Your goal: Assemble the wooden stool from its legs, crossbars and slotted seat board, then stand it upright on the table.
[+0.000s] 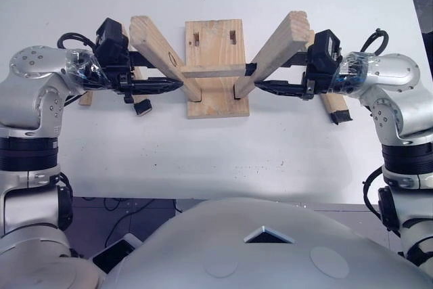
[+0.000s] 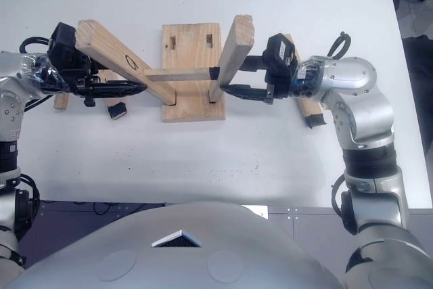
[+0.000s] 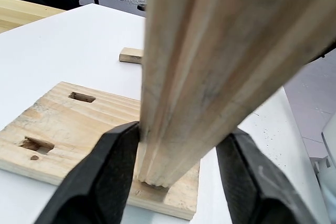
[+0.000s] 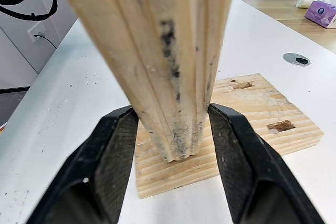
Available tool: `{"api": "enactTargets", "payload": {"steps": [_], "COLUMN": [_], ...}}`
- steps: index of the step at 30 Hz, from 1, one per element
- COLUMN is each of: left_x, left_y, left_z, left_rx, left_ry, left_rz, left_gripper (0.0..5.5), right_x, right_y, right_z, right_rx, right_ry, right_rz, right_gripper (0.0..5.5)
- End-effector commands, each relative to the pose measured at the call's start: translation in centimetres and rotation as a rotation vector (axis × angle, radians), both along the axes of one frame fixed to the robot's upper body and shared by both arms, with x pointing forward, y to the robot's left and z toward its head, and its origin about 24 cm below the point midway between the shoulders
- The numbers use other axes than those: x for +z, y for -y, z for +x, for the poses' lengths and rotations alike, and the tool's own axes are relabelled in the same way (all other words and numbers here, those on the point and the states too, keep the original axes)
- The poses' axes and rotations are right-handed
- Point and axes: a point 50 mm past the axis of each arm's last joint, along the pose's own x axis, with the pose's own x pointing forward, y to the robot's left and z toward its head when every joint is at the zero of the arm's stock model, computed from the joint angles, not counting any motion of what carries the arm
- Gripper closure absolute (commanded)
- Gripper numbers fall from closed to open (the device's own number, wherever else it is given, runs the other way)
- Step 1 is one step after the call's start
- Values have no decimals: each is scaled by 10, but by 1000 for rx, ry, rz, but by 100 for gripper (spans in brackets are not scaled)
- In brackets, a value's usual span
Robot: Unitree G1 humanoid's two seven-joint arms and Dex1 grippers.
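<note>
Left eye view: left gripper [image 3: 176, 174] clamps left leg [image 1: 162, 49], right gripper [image 4: 170, 150] clamps right leg [image 1: 277, 49]; feet at seat board [image 1: 215, 42] 7, 5 o'clock; likely next: press both home.

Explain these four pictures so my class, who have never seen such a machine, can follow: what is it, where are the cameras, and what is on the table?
This is a humanoid robot with two arms, each ending in a two-fingered claw. The two wide pictures come from cameras in its head, looking down over the arms. The two close ones come from a camera on each wrist, looking along that claw. On the white table lies a slotted seat board. The left claw is shut on the left-hand leg, the right claw on the right-hand leg. Both legs stand on the board, with a thin crossbar between them. Spare wooden pieces lie beside each arm.
</note>
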Motion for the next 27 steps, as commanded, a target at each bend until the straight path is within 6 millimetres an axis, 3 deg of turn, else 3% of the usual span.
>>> {"api": "enactTargets", "payload": {"steps": [1,10,20,24,27], "left_x": [-1,-8,-33,-51,-49], "left_y": [3,14,39,45,45], "left_z": [-6,-7,-15,-19,-16], "left_rx": [-31,-45,-104,-130,-133], "left_ry": [-3,74,54,67,86], "left_rz": [6,60,82,115,115], "left_gripper": [329,341,344,344,344], "right_x": [3,-2,-13,-29,-23], "right_y": [-3,-12,-25,-18,-17], "right_z": [1,0,-4,-6,-6], "right_rx": [26,61,72,33,13], "right_ry": [9,0,-30,-37,-13], "right_rz": [-14,-16,-6,-72,-66], "right_gripper": [339,339,340,340,340]}}
